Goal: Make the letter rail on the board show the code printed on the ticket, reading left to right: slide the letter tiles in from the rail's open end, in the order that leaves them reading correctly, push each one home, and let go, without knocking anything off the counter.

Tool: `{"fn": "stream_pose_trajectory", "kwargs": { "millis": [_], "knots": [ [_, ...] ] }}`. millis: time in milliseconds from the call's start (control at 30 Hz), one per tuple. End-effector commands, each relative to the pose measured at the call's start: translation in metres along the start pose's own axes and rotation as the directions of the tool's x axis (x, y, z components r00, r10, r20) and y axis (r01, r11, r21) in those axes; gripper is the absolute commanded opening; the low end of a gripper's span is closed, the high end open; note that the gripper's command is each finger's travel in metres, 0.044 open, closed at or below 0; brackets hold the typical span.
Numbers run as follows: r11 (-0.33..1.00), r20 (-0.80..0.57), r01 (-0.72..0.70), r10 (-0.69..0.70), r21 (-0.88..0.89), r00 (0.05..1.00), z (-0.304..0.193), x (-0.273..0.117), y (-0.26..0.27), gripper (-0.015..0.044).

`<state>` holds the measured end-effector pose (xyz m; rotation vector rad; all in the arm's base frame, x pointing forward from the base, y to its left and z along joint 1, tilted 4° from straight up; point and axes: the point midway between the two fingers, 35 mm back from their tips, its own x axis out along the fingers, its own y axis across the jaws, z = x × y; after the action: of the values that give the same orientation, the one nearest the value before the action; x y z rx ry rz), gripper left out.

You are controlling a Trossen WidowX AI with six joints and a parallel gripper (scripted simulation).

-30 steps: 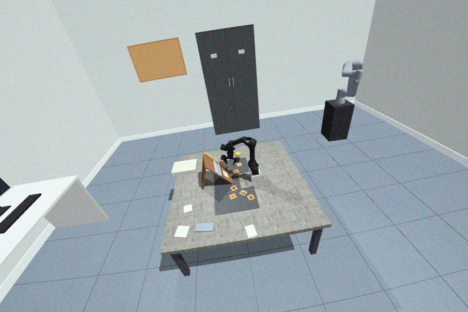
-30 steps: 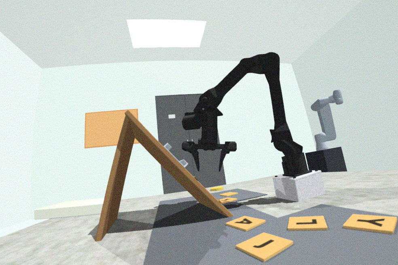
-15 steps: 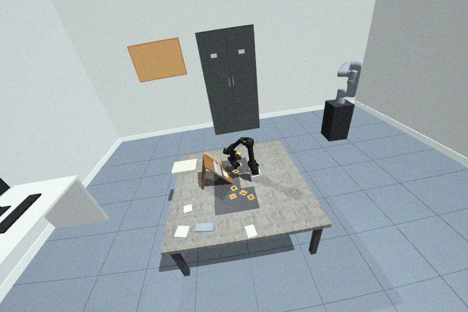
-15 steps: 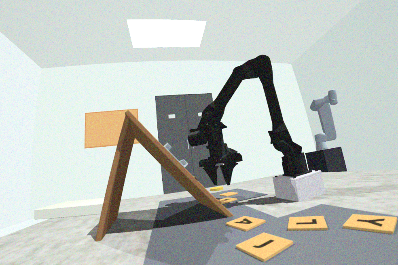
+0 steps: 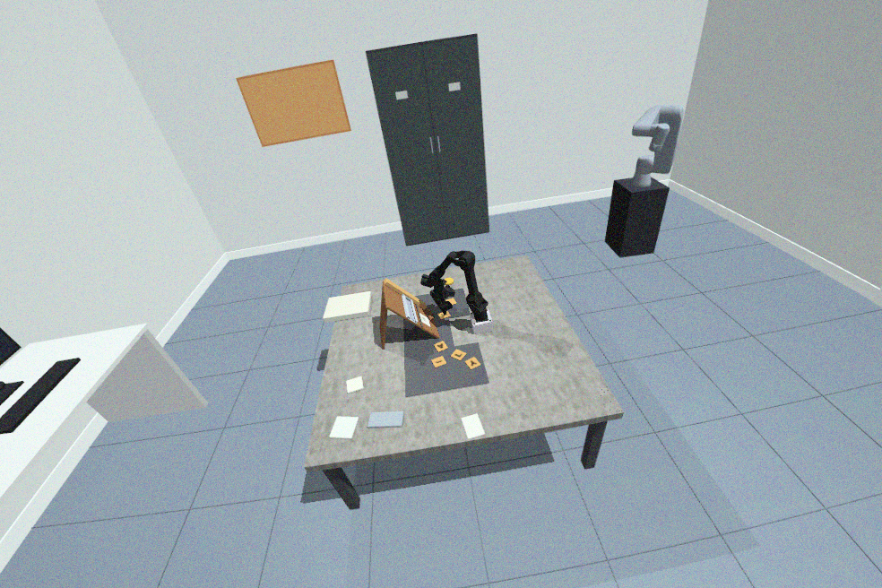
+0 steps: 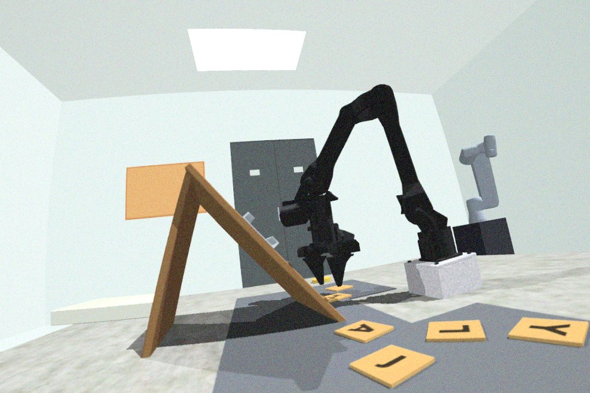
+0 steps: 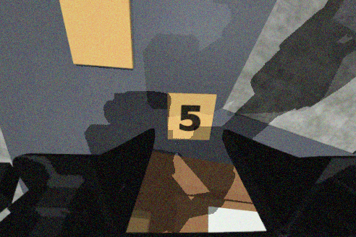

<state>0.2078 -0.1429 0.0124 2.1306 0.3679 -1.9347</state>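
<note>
My gripper [image 5: 448, 309] [image 6: 330, 284] [image 7: 189, 133] is open and empty, pointing down just above the tile marked 5 [image 5: 444, 315] [image 6: 336, 296] [image 7: 192, 117], which lies flat near the board's foot. A tile with no visible mark [image 5: 451, 301] [image 6: 339, 287] [image 7: 102, 36] lies beyond it. Tiles A [image 5: 440, 346] [image 6: 364, 330], L [image 5: 458, 354] [image 6: 455, 330], Y [image 5: 472, 362] [image 6: 550, 331] and J [image 5: 438, 361] [image 6: 392, 365] lie on the mat. The sloping board [image 5: 395, 299] [image 6: 259, 245] carries the pale rail [image 5: 409, 309] and the ticket [image 5: 425, 321] [image 7: 236, 220], whose code is unreadable here.
Dark mats [image 5: 421, 383] [image 6: 268, 356] lie on the counter [image 5: 525, 374]. A yellow object [image 5: 448, 281] [image 6: 325, 280] lies behind the unmarked tile. A cream block [image 5: 347, 305] [image 6: 105, 304] lies behind the board. A blue-grey book [image 5: 385, 419] and several papers lie near the front edge.
</note>
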Motion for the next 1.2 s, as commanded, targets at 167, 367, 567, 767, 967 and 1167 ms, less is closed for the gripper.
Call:
{"fn": "stream_pose_trajectory", "kwargs": {
  "millis": [167,367,567,767,967,1167],
  "knots": [
    [1.0,0.012,0.01,-0.01,0.005,1.0,0.004,0.011,-0.004,0.034],
    [1.0,0.012,0.01,-0.01,0.005,1.0,0.004,0.011,-0.004,0.034],
    [1.0,0.012,0.01,-0.01,0.005,1.0,0.004,0.012,-0.004,0.034],
    [1.0,0.011,0.01,-0.01,0.005,1.0,0.004,0.02,-0.004,0.034],
    [1.0,0.012,0.01,-0.01,0.005,1.0,0.005,0.029,-0.004,0.034],
    [1.0,0.012,0.01,-0.01,0.005,1.0,0.005,0.03,-0.004,0.034]
  ]
}}
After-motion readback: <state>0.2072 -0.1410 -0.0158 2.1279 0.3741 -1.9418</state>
